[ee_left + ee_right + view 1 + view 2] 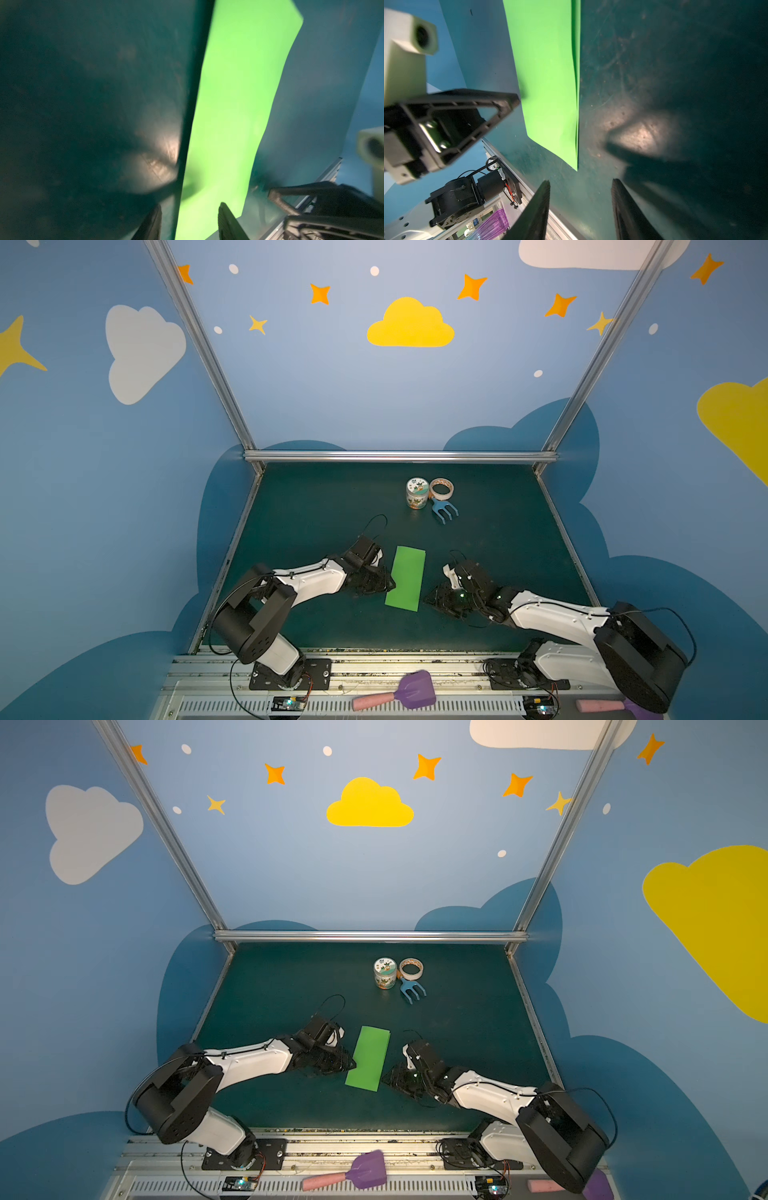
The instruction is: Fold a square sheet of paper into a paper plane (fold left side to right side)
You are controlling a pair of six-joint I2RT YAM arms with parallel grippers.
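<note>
Creasing is judged the step in hand. In both top views the square sheet of paper (406, 578), halved, is laid toward the worktop's (498, 539) front edge, between left gripper (388, 583) and right gripper (430, 601). In the left wrist view jaws are parted astride its edge, unclamped. In the right wrist view they are parted and empty, and the loose edges (578, 83) should be squared before pressing. The jar's (417, 492) label is unreadable.

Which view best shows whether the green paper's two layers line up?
The right wrist view: the green paper is close, with both layers' edges visible and slightly offset. Both top views show it whole but small. The left wrist view shows it blurred, with no layer edges to make out.
</note>
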